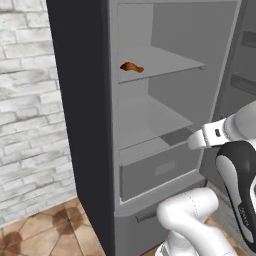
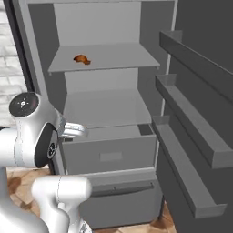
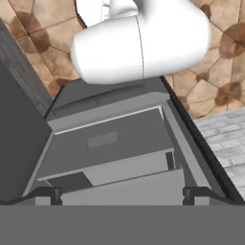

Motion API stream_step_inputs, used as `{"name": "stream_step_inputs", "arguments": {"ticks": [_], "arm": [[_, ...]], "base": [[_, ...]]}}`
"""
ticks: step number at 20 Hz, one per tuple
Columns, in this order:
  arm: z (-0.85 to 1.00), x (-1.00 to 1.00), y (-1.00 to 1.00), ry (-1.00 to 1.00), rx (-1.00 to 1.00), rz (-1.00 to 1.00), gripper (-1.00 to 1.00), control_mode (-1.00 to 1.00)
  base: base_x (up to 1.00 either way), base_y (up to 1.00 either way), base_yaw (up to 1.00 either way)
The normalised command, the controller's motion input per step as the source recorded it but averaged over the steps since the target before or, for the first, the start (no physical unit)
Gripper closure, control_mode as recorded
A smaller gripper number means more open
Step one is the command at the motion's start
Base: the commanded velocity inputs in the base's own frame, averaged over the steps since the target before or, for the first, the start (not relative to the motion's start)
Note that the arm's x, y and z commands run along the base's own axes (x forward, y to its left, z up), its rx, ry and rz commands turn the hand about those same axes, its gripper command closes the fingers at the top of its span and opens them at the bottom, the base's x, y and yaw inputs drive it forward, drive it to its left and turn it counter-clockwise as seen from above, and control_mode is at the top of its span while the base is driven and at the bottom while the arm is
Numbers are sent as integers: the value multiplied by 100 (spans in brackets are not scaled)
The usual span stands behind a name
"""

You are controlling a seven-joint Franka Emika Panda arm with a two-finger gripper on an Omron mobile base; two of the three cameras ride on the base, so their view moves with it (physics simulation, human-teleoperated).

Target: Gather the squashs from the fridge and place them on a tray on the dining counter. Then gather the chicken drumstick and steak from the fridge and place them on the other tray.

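gripper point(image 3: 122, 194): jaws spread wide, holding nothing, hanging in front of the open fridge point(image 1: 85, 125)
chicken drumstick point(image 1: 131, 67): way above the gripper, on the top shelf point(image 2: 113, 57)
fridge door point(image 2: 200, 113): swung open

The fridge point(image 1: 80, 100) stands open before me, its door point(image 2: 200, 113) swung out to my right with 3 racks on its inner side. Inside, 2 shelves sit one above the other over a drawer point(image 2: 109, 154). The chicken drumstick point(image 1: 131, 67) lies on the upper shelf point(image 2: 113, 57), near its front left corner. A brick wall point(image 1: 25, 100) stands left of the fridge.
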Motion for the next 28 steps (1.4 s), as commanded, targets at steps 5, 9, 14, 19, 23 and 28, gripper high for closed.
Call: {"name": "stream_step_inputs", "arguments": {"ticks": [5, 9, 14, 19, 23, 28], "arm": [[0, 0, 0, 0, 0, 0, -100, 100], [0, 0, 0, 0, 0, 0, -100, 100], [0, 0, 0, 0, 0, 0, -100, 100], [0, 0, 0, 0, 0, 0, -100, 100], [0, 0, 0, 0, 0, 0, -100, 100], [1, 43, -2, 2, 2, 8, -100, -100]], "base": [[54, -21, 3], [53, -23, 5], [50, -20, 6], [50, -17, 8], [50, -17, 10], [10, -3, 2]]}}
